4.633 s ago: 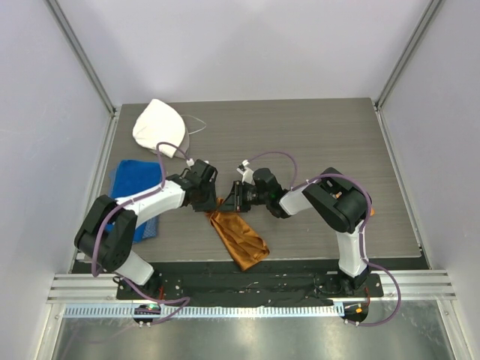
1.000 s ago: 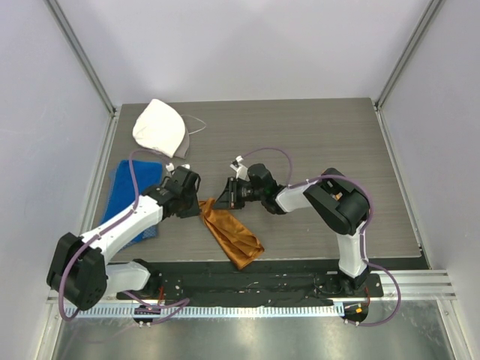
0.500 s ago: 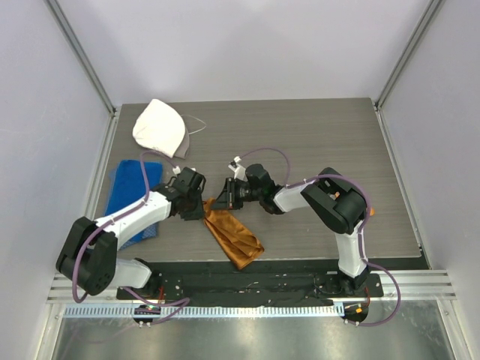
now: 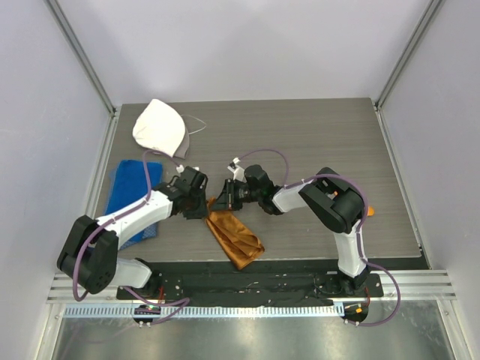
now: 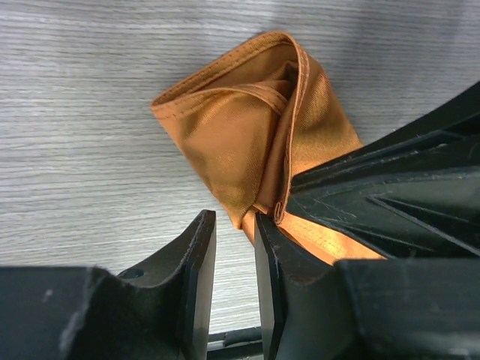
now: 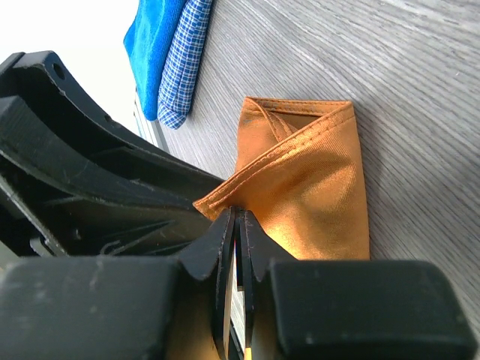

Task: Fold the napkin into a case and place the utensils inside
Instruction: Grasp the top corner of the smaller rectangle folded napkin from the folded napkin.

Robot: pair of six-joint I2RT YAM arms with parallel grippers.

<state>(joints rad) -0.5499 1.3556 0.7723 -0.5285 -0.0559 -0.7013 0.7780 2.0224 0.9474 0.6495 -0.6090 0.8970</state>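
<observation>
The rust-orange napkin (image 4: 235, 237) lies as a narrow folded strip running from the table's middle toward the near edge. My right gripper (image 6: 236, 215) is shut on the hem at the strip's far end, and the cloth (image 6: 319, 187) spreads beyond its tips. My left gripper (image 5: 235, 225) is open by a narrow gap just left of that end. The napkin's folded corner (image 5: 247, 139) hangs at the gap's mouth, against the right finger (image 5: 274, 255), with nothing pinched. The utensils do not show clearly; only an orange sliver (image 4: 370, 211) peeks out behind the right arm's elbow.
A blue towel (image 4: 129, 187) lies at the left under my left arm, also the blue towel (image 6: 161, 52) in the right wrist view. A white rounded cloth cap (image 4: 160, 127) sits at the back left. The two grippers nearly touch over the napkin's end.
My left gripper has moved only slightly, still at the napkin's far corner. The right gripper has closed and shifted slightly.
</observation>
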